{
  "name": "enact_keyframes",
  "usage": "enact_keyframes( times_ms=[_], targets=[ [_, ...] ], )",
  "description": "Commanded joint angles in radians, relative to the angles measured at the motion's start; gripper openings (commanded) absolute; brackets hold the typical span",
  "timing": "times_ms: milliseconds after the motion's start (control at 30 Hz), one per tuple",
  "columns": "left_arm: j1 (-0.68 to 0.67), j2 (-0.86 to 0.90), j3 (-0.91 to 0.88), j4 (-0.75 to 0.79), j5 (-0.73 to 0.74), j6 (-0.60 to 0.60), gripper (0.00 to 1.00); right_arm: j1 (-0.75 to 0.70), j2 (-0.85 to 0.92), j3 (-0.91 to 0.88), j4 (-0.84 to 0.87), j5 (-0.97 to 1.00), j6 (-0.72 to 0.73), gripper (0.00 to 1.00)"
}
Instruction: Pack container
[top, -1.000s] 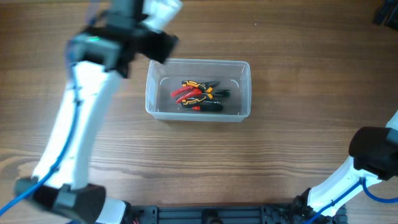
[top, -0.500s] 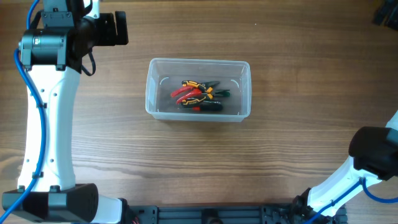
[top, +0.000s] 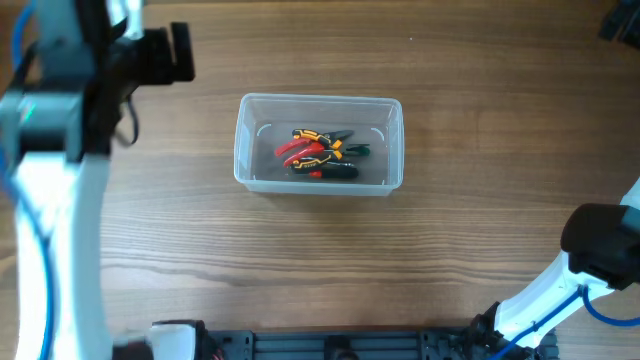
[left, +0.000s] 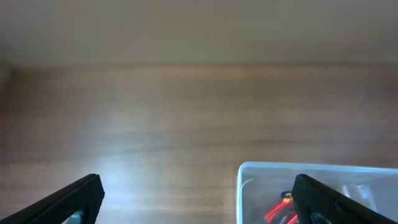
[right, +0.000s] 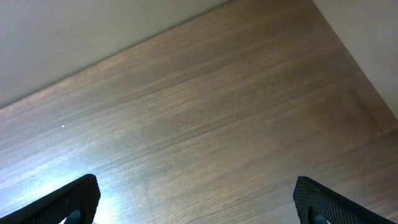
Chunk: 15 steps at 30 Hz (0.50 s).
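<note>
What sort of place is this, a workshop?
Probably a robotics test bench: a left arm and right arm stand at a wooden table holding a clear container of hand tools.

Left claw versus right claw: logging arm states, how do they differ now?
The left claw sees the container with tools; the right claw sees only bare table. Overhead, the left arm is left of the container, the right arm at the table's near edge. Both claws are open, empty.

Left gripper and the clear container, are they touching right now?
Apart. The overhead view shows the left gripper off beyond one short end of the container, with a stretch of bare wooden table between them.
</note>
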Motion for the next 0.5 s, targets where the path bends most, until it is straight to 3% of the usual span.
enact_keyframes(
  times_ms=[0, 133, 200, 333, 467],
  targets=[
    [0.005, -0.262, 0.009, 0.002, -0.003, -0.011, 1.0, 0.006, -0.003, 0.0, 0.004, -0.002, 0.009, 1.0],
    [0.005, -0.476, -0.041, 0.002, 0.002, -0.008, 1.0, 0.006, -0.003, 0.0, 0.004, -0.002, 0.009, 1.0],
    [-0.005, -0.484, -0.087, 0.002, 0.002, 0.032, 1.0, 0.006, -0.003, 0.0, 0.004, -0.002, 0.009, 1.0],
    [-0.036, -0.52, -0.267, 0.035, 0.003, 0.038, 1.0, 0.006, -0.003, 0.0, 0.004, -0.002, 0.009, 1.0],
    [-0.051, -0.671, -0.522, 0.183, 0.011, 0.035, 1.0, 0.006, -0.003, 0.0, 0.004, -0.002, 0.009, 1.0]
  ],
)
